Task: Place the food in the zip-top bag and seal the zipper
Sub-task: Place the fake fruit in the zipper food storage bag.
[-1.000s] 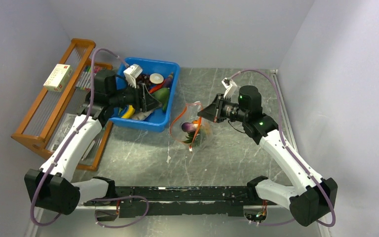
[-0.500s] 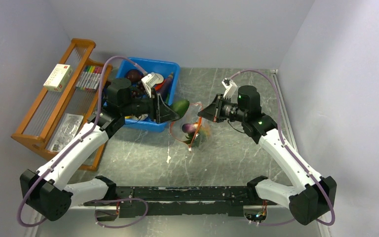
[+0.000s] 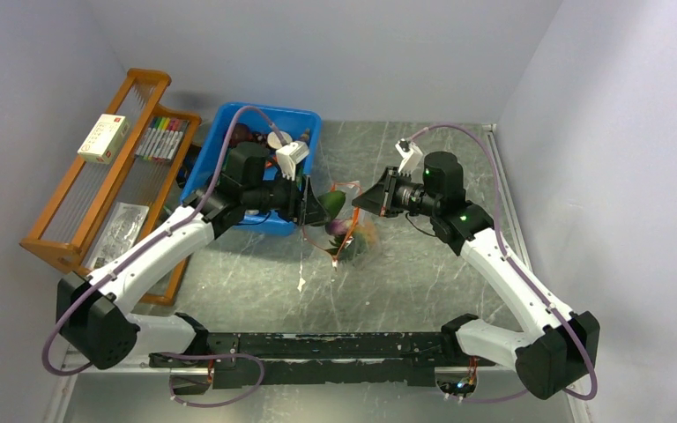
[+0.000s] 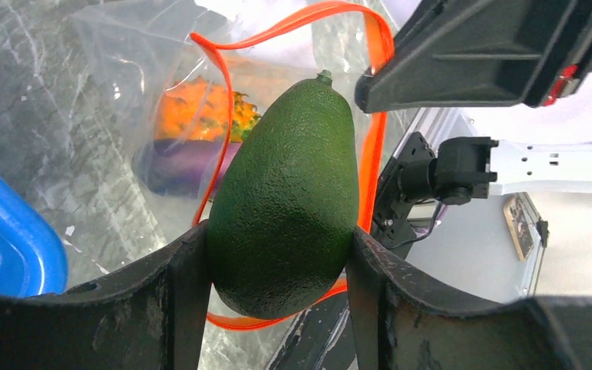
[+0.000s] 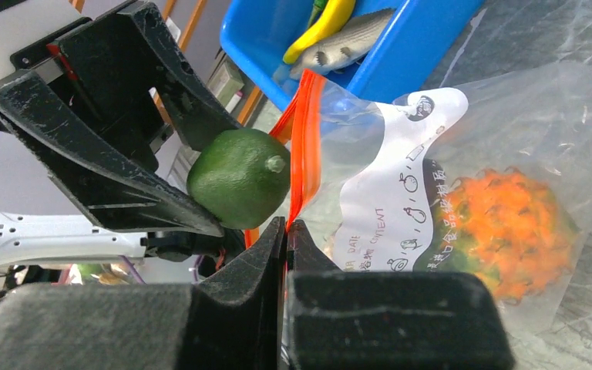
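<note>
My left gripper (image 4: pixel 276 235) is shut on a green toy avocado (image 4: pixel 285 208) and holds it at the open mouth of the clear zip-top bag (image 3: pixel 353 242). The red zipper (image 4: pixel 370 154) loops around the avocado. My right gripper (image 5: pixel 287 223) is shut on the zipper (image 5: pixel 304 146) and holds the bag's mouth up. Inside the bag lie the orange pineapple (image 4: pixel 196 112) and the purple eggplant (image 4: pixel 177 166). The avocado (image 5: pixel 239 177) also shows in the right wrist view, just left of the zipper. The grapes are seen in the blue bin.
The blue bin (image 3: pixel 264 109) stands behind the left arm, with a yellow banana (image 5: pixel 324 23) and a grey fish (image 5: pixel 354 38) in it. A wooden rack (image 3: pixel 70 203) with marker pens (image 3: pixel 160 137) stands at the far left.
My left arm has swung right from the blue bin with the avocado, up to the bag's mouth. My right gripper has kept the bag's edge held up.
</note>
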`<state>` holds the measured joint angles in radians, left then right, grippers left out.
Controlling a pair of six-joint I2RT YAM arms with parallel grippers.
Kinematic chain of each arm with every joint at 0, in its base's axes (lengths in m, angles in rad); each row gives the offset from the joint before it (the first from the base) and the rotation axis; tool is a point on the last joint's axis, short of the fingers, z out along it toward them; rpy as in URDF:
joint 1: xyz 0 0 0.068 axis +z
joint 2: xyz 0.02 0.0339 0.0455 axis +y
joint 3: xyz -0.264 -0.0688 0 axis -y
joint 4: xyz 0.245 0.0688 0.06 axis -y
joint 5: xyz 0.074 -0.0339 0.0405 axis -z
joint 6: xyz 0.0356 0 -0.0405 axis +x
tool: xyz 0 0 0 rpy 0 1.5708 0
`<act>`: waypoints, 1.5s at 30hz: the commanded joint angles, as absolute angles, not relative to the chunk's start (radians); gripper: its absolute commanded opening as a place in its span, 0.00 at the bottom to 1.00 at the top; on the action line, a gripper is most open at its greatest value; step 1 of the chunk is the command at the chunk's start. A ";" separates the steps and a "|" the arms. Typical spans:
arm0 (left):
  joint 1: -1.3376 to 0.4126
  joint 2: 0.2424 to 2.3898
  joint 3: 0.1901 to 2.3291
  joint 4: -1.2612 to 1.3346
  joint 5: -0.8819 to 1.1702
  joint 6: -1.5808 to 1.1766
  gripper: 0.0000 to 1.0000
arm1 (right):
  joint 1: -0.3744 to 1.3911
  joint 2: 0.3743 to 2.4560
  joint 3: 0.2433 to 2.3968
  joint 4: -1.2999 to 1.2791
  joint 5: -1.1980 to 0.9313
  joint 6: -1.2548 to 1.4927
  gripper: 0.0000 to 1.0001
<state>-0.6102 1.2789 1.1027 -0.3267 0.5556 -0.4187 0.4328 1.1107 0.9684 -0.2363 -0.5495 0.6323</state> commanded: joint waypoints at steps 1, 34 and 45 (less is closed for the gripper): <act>-0.626 1.314 1.184 -0.387 0.510 -0.389 0.43 | 0.430 1.106 0.995 -0.196 -0.564 0.645 0.00; -0.676 1.364 1.284 -0.464 0.419 -0.294 0.65 | 0.430 1.116 0.986 -0.171 -0.595 0.651 0.00; -0.675 1.279 1.265 -0.474 0.274 -0.272 0.69 | 0.430 1.115 0.985 -0.176 -0.598 0.644 0.00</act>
<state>-0.6697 1.3113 1.2644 -0.4774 0.3733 -0.2943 0.4328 1.1240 0.9684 -0.2081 -0.5804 0.6476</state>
